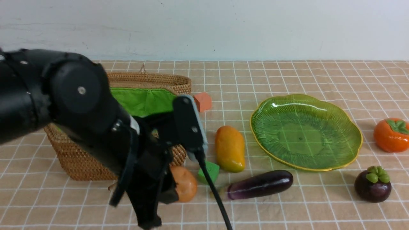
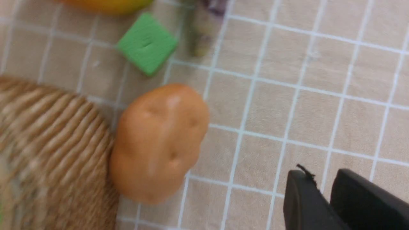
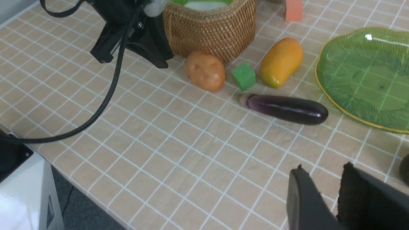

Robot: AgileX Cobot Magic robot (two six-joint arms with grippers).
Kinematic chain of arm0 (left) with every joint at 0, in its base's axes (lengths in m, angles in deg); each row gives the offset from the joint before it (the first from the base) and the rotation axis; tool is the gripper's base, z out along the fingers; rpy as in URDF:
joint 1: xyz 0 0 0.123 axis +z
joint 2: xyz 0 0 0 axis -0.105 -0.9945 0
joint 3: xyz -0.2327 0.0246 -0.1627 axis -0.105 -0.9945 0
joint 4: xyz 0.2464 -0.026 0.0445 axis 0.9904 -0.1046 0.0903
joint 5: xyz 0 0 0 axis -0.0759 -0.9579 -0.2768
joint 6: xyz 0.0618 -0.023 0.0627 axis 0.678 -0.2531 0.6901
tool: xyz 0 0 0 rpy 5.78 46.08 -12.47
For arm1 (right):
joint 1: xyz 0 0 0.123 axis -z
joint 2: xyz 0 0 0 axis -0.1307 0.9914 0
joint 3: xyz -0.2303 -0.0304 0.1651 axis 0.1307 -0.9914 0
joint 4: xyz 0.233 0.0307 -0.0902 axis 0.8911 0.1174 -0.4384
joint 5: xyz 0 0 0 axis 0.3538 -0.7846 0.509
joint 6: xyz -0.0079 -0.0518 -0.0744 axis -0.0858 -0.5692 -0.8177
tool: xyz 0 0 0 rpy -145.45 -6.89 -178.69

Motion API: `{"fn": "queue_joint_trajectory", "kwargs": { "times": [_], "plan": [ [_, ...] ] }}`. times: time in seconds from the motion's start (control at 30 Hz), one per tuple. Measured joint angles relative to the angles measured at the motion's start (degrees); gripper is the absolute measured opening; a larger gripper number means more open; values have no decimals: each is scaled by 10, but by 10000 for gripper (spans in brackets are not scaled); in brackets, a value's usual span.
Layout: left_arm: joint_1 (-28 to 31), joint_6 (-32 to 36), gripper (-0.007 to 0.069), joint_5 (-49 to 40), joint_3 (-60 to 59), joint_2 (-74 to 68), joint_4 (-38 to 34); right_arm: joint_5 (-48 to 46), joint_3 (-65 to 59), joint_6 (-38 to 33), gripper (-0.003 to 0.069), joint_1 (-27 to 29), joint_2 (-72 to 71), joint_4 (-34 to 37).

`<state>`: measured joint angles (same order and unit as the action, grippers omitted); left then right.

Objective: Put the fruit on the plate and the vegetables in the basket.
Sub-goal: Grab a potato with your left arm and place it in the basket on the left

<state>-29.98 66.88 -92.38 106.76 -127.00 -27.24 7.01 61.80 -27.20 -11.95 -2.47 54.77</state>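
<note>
My left gripper (image 2: 322, 176) hovers low over the cloth beside the tan potato (image 2: 159, 143), its fingers almost together with nothing between them. The potato rests against the wicker basket (image 1: 80, 159), whose green lining shows; a white shape (image 3: 204, 4) lies inside. The mango (image 1: 229, 148) and the purple eggplant (image 1: 260, 184) lie between basket and plate. The green plate (image 1: 303, 134) holds nothing. The persimmon (image 1: 391, 134) and mangosteen (image 1: 373, 185) sit to the plate's right. My right gripper (image 3: 324, 171) hangs above the cloth near the mangosteen, slightly open and empty.
A green cube (image 1: 209, 171) sits between potato and mango, and an orange cube (image 1: 203, 101) stands to the right of the basket. The left arm's black cable (image 3: 105, 95) loops over the cloth toward the table's front edge (image 3: 80, 191). My left arm hides much of the basket in the front view.
</note>
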Motion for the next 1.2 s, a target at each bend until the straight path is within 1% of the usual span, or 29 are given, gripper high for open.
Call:
{"fn": "queue_joint_trajectory", "kwargs": {
  "times": [0.03, 0.1, 0.13, 0.17, 0.2, 0.23, 0.27, 0.3, 0.4, 0.5, 0.53, 0.63, 0.7, 0.8, 0.97, 1.2],
  "plan": [
    [-16, 9, 139, 6, 0, -11, 11, -6, 0, 0, 182, 0, 0, 0],
    [-42, 18, 178, 27, 0, -37, 39, -18, 0, 0, 182, 0, 0, -1],
    [-45, 18, 190, 29, 0, -40, 41, -19, 0, 1, 182, 0, 0, -1],
    [-57, 22, 248, 56, 0, -64, 72, -20, 0, 0, 184, 0, 0, -2],
    [-57, 22, 256, 56, 0, -64, 72, -20, 0, 0, 184, 0, 0, -2],
    [-61, 23, 337, 84, 0, -88, 98, -20, 0, 0, 185, 0, -1, -2],
    [-61, 24, 385, 96, 0, -97, 111, -20, 0, 0, 186, 0, -1, -2],
    [-61, 24, 414, 107, 0, -104, 125, -20, 0, 0, 185, 0, -2, -2],
    [-61, 24, 556, 149, 0, -127, 187, -20, 0, 1, 189, 0, -6, -2],
    [-61, 19, 603, 171, 0, -136, 219, -20, 0, 2, 190, 0, -6, -2],
    [-61, 7, 617, 182, 0, -143, 242, -20, 0, 2, 192, 0, -6, -2],
    [-61, -15, 611, 185, 1, -155, 273, -20, 0, 2, 192, 0, -6, -2],
    [-61, -40, 578, 189, 1, -174, 316, -20, 0, 2, 192, 0, -6, -2],
    [-61, -70, 552, 194, 1, -189, 355, -20, 0, 2, 192, 0, -6, -2],
    [-61, -101, 547, 198, 4, -198, 373, -20, 0, 2, 192, 0, -7, -2],
    [-62, -107, 542, 196, 8, -205, 376, -20, -29, 2, 192, 0, -7, 13]
  ]
}}
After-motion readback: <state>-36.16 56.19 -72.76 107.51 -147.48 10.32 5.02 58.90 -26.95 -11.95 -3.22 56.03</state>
